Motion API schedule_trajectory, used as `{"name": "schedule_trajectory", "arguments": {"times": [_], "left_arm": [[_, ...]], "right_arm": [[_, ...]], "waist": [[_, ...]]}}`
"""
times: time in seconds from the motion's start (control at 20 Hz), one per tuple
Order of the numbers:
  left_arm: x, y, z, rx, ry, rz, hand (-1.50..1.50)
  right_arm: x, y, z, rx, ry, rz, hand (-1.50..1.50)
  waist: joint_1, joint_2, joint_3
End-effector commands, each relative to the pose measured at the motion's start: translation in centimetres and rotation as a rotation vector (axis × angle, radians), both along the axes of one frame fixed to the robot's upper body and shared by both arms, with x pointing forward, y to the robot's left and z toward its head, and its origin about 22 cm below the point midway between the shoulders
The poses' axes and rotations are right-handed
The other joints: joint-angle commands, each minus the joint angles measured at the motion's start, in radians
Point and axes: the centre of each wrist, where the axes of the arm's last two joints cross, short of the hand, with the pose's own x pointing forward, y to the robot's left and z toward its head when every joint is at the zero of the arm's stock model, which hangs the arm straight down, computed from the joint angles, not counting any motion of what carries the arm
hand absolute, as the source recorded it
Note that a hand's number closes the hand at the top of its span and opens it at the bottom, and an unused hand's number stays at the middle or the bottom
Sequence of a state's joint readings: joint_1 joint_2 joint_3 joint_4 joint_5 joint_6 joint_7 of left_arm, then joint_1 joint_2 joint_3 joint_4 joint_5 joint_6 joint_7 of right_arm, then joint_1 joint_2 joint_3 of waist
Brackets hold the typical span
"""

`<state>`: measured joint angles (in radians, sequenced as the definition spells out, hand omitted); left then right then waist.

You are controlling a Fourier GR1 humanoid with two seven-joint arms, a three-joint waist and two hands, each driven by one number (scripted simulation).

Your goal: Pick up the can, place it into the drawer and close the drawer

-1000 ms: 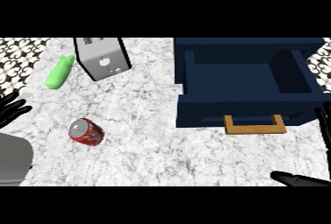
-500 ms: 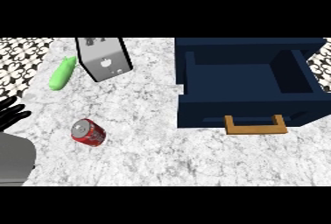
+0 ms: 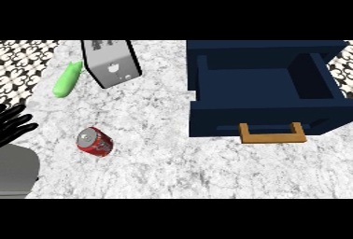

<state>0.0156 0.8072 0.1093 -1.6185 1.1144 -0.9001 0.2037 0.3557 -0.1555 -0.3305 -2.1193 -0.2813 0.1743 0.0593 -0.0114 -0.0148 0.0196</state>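
A red can point(image 3: 95, 141) stands upright on the marble counter, left of centre, its silver top facing up. My left hand point(image 3: 14, 125) shows at the left edge with its fingers spread and straight, a short way left of the can and apart from it. The grey forearm runs down below it. A dark blue drawer point(image 3: 265, 95) stands pulled open at the right, with nothing visible inside, and a wooden handle point(image 3: 271, 134) on its front. My right hand does not show in the head view.
A green cucumber-like vegetable point(image 3: 67, 80) lies at the back left. A grey box-shaped appliance point(image 3: 110, 62) stands next to it. Patterned floor shows beyond the counter's left edge point(image 3: 27, 60).
The right hand, seen at the lower right and right edge a second ago, has left the view. The left hand has shifted slightly down and inward at the left edge. Can and drawer have not moved.
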Motion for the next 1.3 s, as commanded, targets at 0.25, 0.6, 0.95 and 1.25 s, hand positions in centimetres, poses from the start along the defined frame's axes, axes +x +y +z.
{"name": "schedule_trajectory", "arguments": {"times": [0.25, 0.6, 0.95, 1.25], "left_arm": [[1.5, -0.1, -0.9, 0.021, 0.129, 0.072, -1.5], [4.6, -2.9, -3.1, 0.054, 0.162, 0.089, -1.5], [4.5, -2.7, -6.4, 0.081, 0.152, 0.101, -1.5], [6.1, -3.5, -9.6, 0.126, 0.162, 0.139, -1.5]], "right_arm": [[-1.6, -2.2, 0.4, 0.016, -0.027, 0.002, -1.5], [-3.0, -4.2, -0.3, 0.006, -0.006, -0.013, -1.5], [-3.7, -4.9, 0.9, 0.011, -0.004, -0.021, -1.5], [-5.1, -4.0, -0.5, 0.015, -0.002, 0.001, -1.5]], "waist": [[-0.008, 0.016, -0.019], [-0.006, 0.016, -0.019], [0.003, 0.015, -0.02], [0.0, 0.015, -0.02]]}}
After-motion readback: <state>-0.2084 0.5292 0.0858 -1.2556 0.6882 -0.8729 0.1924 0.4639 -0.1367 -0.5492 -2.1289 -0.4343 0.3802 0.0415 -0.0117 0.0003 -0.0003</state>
